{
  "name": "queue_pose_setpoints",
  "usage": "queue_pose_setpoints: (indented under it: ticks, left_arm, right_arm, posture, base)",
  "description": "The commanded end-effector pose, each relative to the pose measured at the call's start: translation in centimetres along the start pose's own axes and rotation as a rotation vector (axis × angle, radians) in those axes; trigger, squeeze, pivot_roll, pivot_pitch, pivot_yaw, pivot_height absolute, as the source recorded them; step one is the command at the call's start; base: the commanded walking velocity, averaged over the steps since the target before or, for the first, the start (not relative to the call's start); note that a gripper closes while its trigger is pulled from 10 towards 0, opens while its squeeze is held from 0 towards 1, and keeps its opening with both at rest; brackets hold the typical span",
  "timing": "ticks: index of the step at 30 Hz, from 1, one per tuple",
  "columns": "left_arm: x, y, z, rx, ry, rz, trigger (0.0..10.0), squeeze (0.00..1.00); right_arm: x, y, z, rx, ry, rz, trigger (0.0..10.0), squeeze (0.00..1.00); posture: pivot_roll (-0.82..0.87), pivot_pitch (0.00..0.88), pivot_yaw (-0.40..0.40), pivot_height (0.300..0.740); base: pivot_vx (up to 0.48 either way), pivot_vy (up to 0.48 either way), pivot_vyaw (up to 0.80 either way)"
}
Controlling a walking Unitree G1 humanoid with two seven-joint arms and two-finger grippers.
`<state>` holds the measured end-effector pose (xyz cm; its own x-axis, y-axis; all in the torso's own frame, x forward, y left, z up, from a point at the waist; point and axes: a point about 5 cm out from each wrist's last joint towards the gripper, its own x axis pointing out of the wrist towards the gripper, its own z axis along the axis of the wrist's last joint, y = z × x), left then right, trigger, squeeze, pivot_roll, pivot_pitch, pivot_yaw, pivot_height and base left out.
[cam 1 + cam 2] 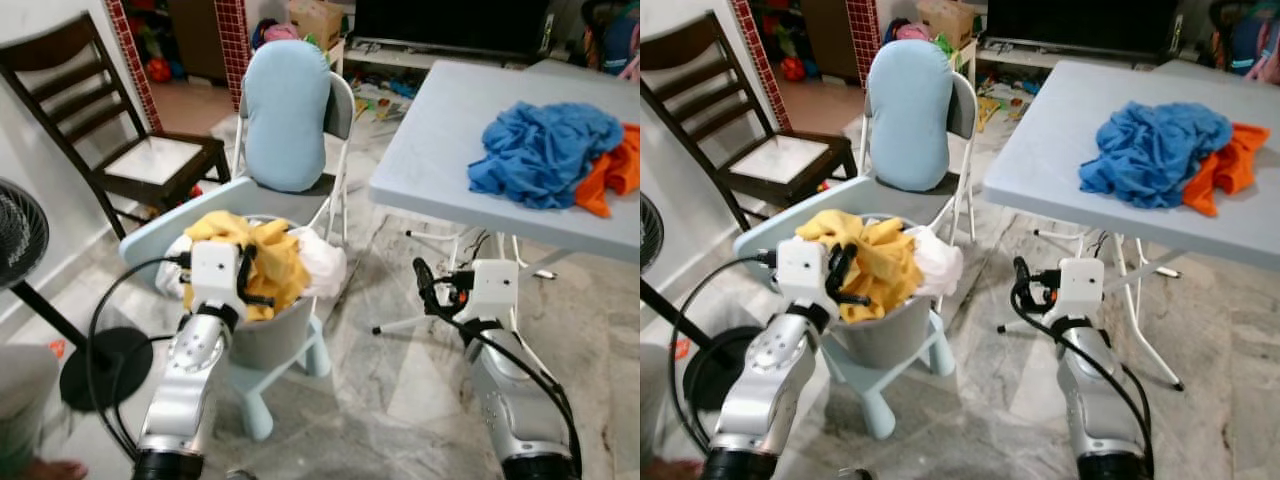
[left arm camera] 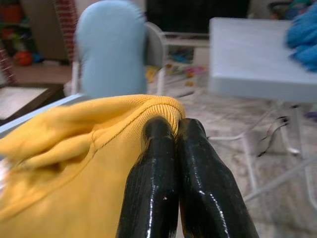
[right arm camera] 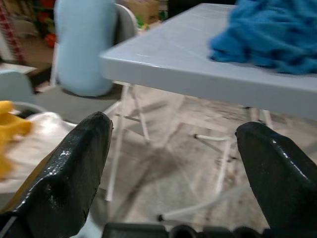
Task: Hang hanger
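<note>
Honestly, task looks barely started, maybe not started: no hanger can be made out anywhere, and no rail or hook to hang it on either, so can't say where the task's thing is. What's happening instead: left gripper [image 1: 258, 290] is over the grey bucket [image 1: 275, 340], its two black fingers [image 2: 168, 173] pressed together w/ nothing between them, the yellow garment [image 2: 74, 148] just up against them. Right gripper [image 3: 178, 148] hangs in free air beside the table, fingers spread wide, holding nothing. My guess: clothes get picked first, hanger comes later, so basically everything is left to do — find hanger, grip it, carry it, hook it up. Count: 1 grey bucket, sitting on 1 small pale-blue stool [image 1: 255, 400]; in it 1 yellow garment plus 1 white cloth [image 1: 322, 262], poss. more underneath, can't tell. 1 grey folding table [image 1: 440, 170] w/ 2 pieces on top: 1 blue cloth [image 1: 545, 150] and 1 orange cloth [image 1: 612, 172], touching, blue partly over orange. Chairs: 2 — 1 dark wooden chair [image 1: 60, 80] by the wall, 1 folding chair [image 1: 340, 110] w/ 1 pale-blue cushion [image 1: 288, 110] propped on it. 1 standing fan [image 1: 20, 235] near the robot's left.
</note>
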<state>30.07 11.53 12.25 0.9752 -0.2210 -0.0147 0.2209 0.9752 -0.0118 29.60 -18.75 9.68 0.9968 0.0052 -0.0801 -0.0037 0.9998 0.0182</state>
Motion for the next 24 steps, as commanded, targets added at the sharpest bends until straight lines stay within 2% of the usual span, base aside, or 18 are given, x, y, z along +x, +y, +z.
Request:
queue_pose_setpoints:
  ticks: [1,11,17,20,24]
  left_arm:
    - [0.2,0.5,0.2,0.015,-0.009,0.009,10.0,0.0]
    - [0.7,0.5,1.2,0.014,-0.038,0.001,10.0,0.0]
    - [1.1,0.0,1.5,-0.003,-0.052,-0.009,10.0,0.0]
    - [1.0,-0.2,1.3,-0.007,-0.046,-0.012,10.0,0.0]
    - [0.9,-0.6,0.8,-0.032,-0.03,0.0,10.0,0.0]
  right_arm:
    - [0.2,0.6,-0.4,0.001,0.017,0.015,10.0,0.0]
    - [1.4,1.5,0.5,-0.021,-0.012,0.043,10.0,0.0]
    - [1.3,1.5,0.3,-0.036,-0.007,0.043,10.0,0.0]
    - [1.0,1.7,0.0,-0.03,0.001,0.048,10.0,0.0]
    - [0.7,2.3,-0.5,-0.028,0.019,0.06,10.0,0.0]
  posture:
    - [-0.01,0.099,0.009,0.74]
    - [-0.02,0.129,0.021,0.74]
    - [-0.02,0.136,0.019,0.74]
    - [-0.02,0.137,0.019,0.74]
    - [-0.03,0.134,0.019,0.74]
  base:
    - [0.255,-0.382,0.0]
    - [0.253,-0.341,0.0]
    - [0.245,-0.329,0.0]
    - [0.0,0.0,0.0]
    - [0.0,0.0,-0.71]
